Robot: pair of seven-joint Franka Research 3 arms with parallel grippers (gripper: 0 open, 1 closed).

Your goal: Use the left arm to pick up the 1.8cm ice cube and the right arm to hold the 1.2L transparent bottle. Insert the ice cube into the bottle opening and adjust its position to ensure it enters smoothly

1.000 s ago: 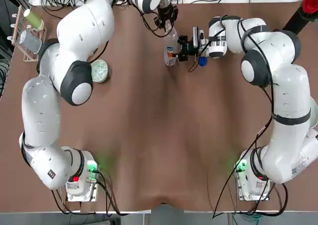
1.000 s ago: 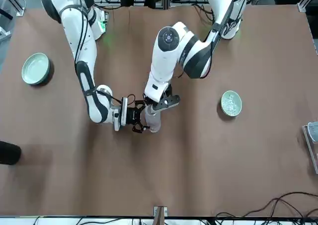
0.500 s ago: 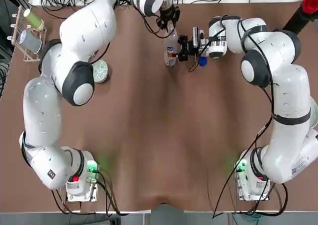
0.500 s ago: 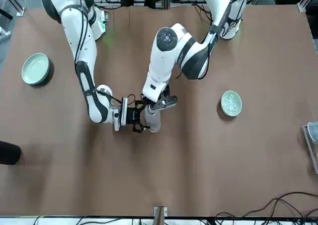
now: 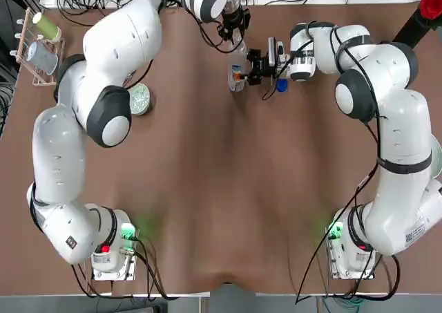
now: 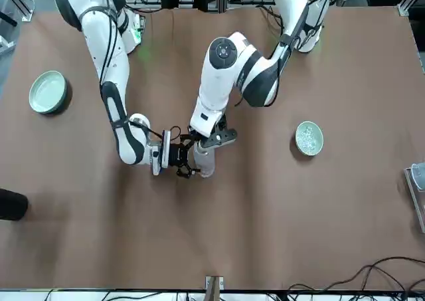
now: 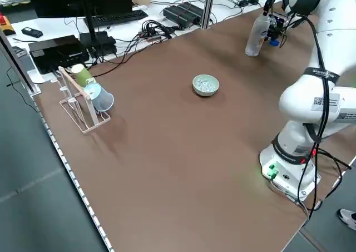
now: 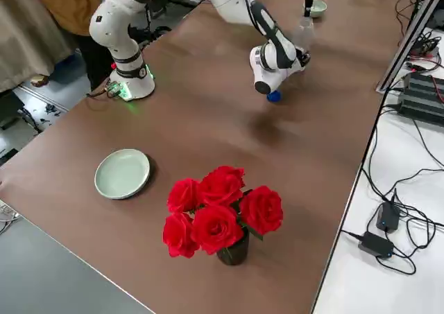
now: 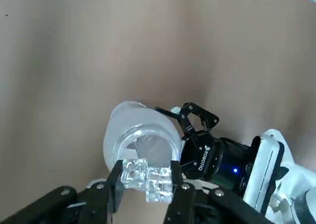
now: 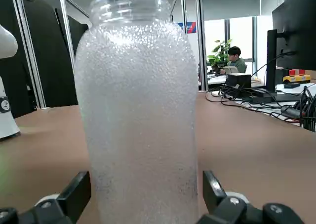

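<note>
In the left wrist view, lower centre of the frame, the left gripper point(image 9: 146, 182) pinched the ice cube point(image 9: 147, 178) between its narrow-set fingers, the translucent lump poised just above the open mouth of the bottle point(image 9: 142, 137). Beyond it the right gripper point(image 9: 190, 120) reached in from the lower right, its fingers spread around the bottle's body and seemingly steadying it; the right wrist view showed the frosted, droplet-covered wall filling the gap between both fingers. The insertion appeared close but unfinished: the cube sat toward one edge of the rim rather than over its centre, so a clean drop would likely call for a small sideways correction, a level wrist and a slow release, with the other arm holding the bottle upright and motionless. A cube that caught the lip could skid off onto the table. In the top view, upper centre, the bottle stood with a small blue cap point(image 5: 281, 86) just beside it, close under the right arm's wrist but clear of the opening. Farther off, left of centre, a pale green bowl of ice point(image 5: 139, 98) rested well apart, and a cup rack point(image 5: 39, 49) occupied the upper left corner; neither blocked the work.
</note>
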